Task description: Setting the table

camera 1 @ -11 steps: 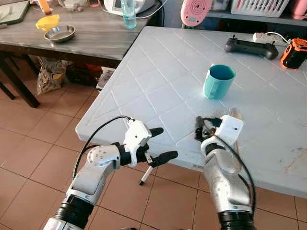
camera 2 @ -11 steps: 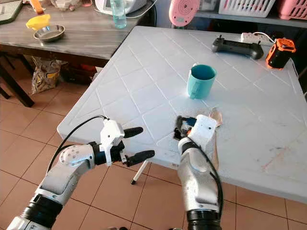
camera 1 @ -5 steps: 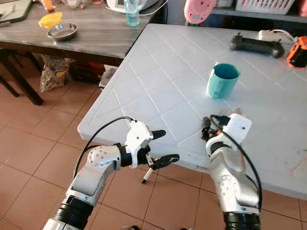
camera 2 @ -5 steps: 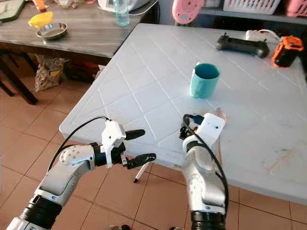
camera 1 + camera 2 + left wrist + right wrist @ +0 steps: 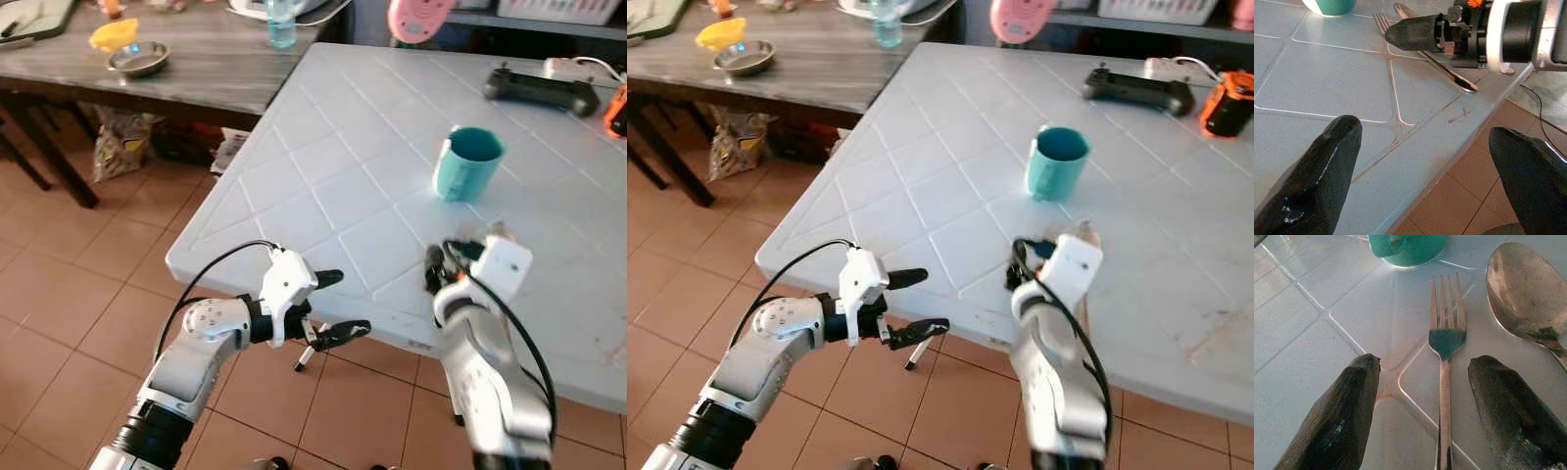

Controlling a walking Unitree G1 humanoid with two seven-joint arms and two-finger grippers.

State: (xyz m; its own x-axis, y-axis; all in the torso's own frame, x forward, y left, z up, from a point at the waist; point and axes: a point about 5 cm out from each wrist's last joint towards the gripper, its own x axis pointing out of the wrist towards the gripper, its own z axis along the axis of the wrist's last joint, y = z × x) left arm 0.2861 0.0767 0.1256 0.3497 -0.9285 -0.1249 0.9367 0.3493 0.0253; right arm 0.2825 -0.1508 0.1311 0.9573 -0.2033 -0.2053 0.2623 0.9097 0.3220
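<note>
Right wrist view: our right gripper (image 5: 1422, 406) hangs open, fingers straddling the fork (image 5: 1445, 340) beside the spoon (image 5: 1520, 289). We should lift straight, avoiding both; our left gripper (image 5: 335, 305) waits open.

The room is bright with soft daylight. The white table (image 5: 323, 166) shines pale, with a brighter patch toward 1 o'clock. It is dark under the wooden table (image 5: 206, 69) at 11 o'clock. The right arm (image 5: 490, 372) looks smeared and blurry low down at 5 o'clock. In the wrist views the black fingers (image 5: 1334, 423) up close are soft and fuzzy. The spoon (image 5: 1520, 296) has a dull glow, and the fork (image 5: 1446, 333) throws a thin shadow.
</note>
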